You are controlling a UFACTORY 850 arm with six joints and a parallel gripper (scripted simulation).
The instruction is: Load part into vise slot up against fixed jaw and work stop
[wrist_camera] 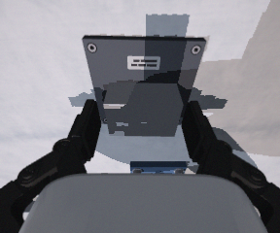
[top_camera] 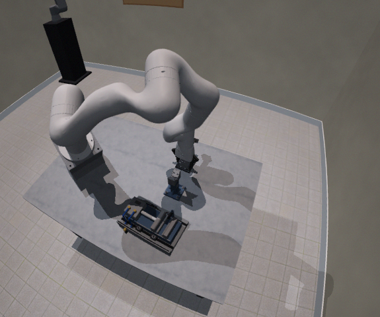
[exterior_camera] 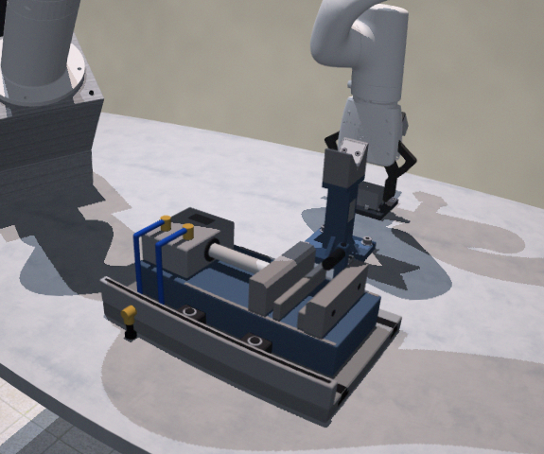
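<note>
The part, a grey block (wrist_camera: 142,109), lies on the dark infeed plate (wrist_camera: 145,58), which sits behind the V-block in the exterior view (exterior_camera: 375,205). My gripper (wrist_camera: 141,112) is open and lowered around the block, one black finger on each side of it, with a small gap on both sides. In the exterior view the gripper (exterior_camera: 377,193) is partly hidden by the V-block (exterior_camera: 342,168). The vise (exterior_camera: 306,288) stands open in front, with the moving jaw (exterior_camera: 281,278) on the cylinder rod, the fixed jaw (exterior_camera: 333,300), and the work stop (exterior_camera: 334,258) at the far end.
The V-block stands on a tall blue post (exterior_camera: 340,215) right beside my gripper. The air cylinder (exterior_camera: 188,244) with blue hoses is at the vise's left end. The arm's base pedestal (exterior_camera: 32,122) is at the far left.
</note>
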